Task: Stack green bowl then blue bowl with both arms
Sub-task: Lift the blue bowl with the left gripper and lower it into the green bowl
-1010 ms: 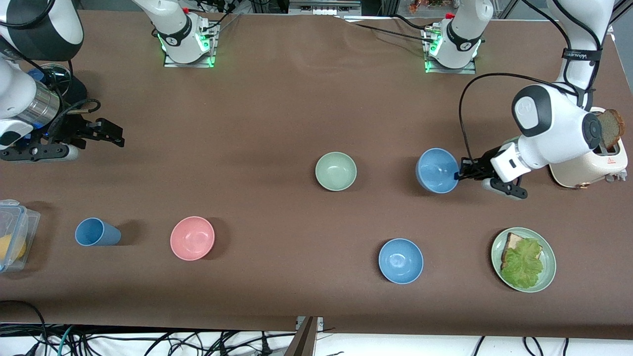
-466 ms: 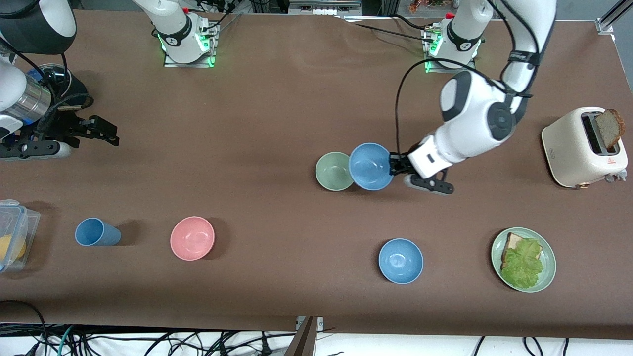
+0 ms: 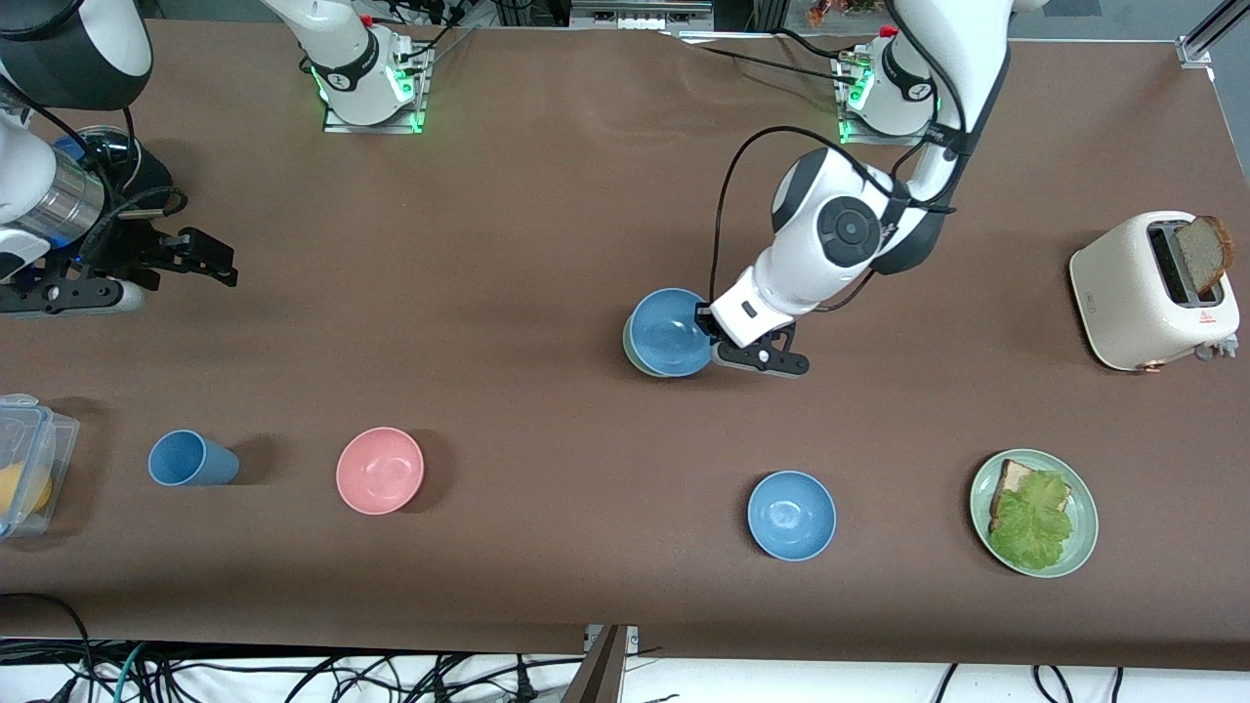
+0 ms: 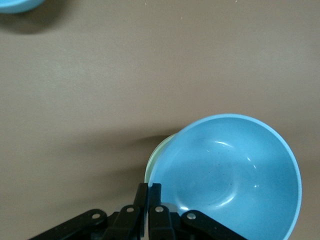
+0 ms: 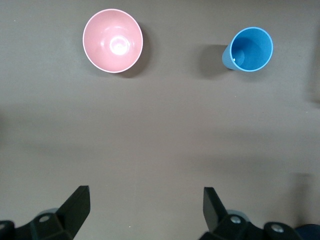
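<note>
My left gripper (image 3: 705, 332) is shut on the rim of the dusty blue bowl (image 3: 670, 332) and holds it over the green bowl (image 3: 626, 349) at mid-table. The blue bowl covers nearly all of the green one; only a pale green sliver of rim shows. I cannot tell whether the two bowls touch. In the left wrist view the fingers (image 4: 142, 192) pinch the blue bowl's (image 4: 230, 175) rim, with the green rim (image 4: 156, 159) beneath. My right gripper (image 3: 210, 262) waits open and empty at the right arm's end of the table, also seen in its wrist view (image 5: 145, 192).
A glossy blue bowl (image 3: 791, 515) and a green plate (image 3: 1084, 503) with toast and lettuce lie nearer the camera. A pink bowl (image 3: 380, 470), a blue cup (image 3: 190, 458) and a clear container (image 3: 24, 459) sit toward the right arm's end. A toaster (image 3: 1143, 293) stands at the left arm's end.
My left arm has carried the blue bowl from near the toaster toward the right arm's end, to over the green bowl. The right gripper has barely moved.
</note>
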`<action>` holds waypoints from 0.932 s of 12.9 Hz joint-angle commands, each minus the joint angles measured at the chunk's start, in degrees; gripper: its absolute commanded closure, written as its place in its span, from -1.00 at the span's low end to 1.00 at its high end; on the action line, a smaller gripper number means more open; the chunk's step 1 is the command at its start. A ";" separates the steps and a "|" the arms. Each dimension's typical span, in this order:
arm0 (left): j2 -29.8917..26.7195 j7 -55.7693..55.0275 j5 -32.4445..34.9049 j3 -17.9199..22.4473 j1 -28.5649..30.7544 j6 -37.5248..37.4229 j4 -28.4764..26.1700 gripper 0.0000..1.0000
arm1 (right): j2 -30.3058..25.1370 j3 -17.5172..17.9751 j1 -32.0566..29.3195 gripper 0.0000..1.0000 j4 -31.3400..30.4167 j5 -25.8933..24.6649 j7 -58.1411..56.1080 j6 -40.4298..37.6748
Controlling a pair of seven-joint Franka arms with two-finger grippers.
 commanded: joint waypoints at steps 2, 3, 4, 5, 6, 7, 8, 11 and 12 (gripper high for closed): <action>2.18 -2.86 4.37 0.93 -1.24 0.83 1.60 1.00 | 0.44 -0.14 0.12 -1.00 0.24 -0.69 0.40 -0.81; 2.27 -2.86 4.37 0.93 -1.24 0.83 1.60 1.00 | 0.45 -0.14 0.12 -1.00 0.24 -0.69 0.31 -0.81; 2.62 -2.86 4.37 0.93 -1.41 0.91 1.51 1.00 | 0.45 -0.14 0.12 -1.00 0.24 -0.69 0.40 -0.81; 2.80 -2.95 4.37 0.93 -1.76 1.96 1.16 1.00 | 0.53 -0.14 0.12 -1.00 0.16 -0.69 0.31 -0.81; 3.24 -3.56 4.37 0.93 -2.02 2.75 0.99 1.00 | 0.62 -0.14 0.12 -1.00 0.15 -0.69 0.40 -0.81; 3.76 -4.17 4.72 0.93 -2.46 2.85 0.99 1.00 | 0.80 -0.14 0.12 -1.00 0.24 -0.69 0.40 -0.81; 4.03 -4.27 4.73 0.93 -2.55 2.85 0.99 1.00 | 0.89 -0.14 0.12 -1.00 0.24 -0.69 0.40 -0.81; 4.47 -4.27 5.25 0.93 -2.99 2.85 0.81 1.00 | 0.89 -0.23 0.03 -1.00 0.24 -0.69 0.31 -0.81; 4.47 -4.27 5.51 0.93 -2.99 2.85 0.37 1.00 | 0.89 -0.23 0.03 -1.00 0.24 -0.69 0.31 -0.81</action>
